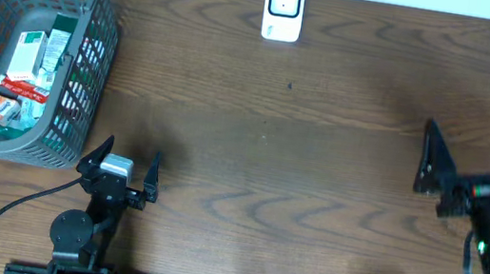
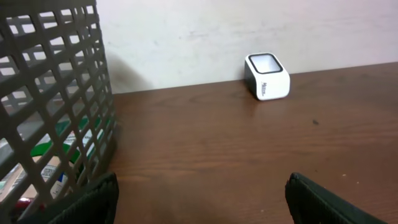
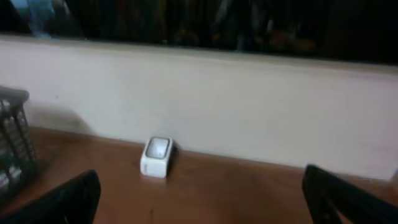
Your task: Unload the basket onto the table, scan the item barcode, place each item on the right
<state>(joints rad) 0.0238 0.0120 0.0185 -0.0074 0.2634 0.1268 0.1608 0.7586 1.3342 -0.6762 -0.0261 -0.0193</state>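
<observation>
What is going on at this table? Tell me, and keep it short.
Nothing is being handled yet. The left pincer and the right pincer both stand open and empty over the brown wooden table. The packaged items to be scanned lie in the grey plastic mesh basket at the left, beside the left arm. The small white barcode scanner sits at the table's far edge, with nothing held up to it.
</observation>
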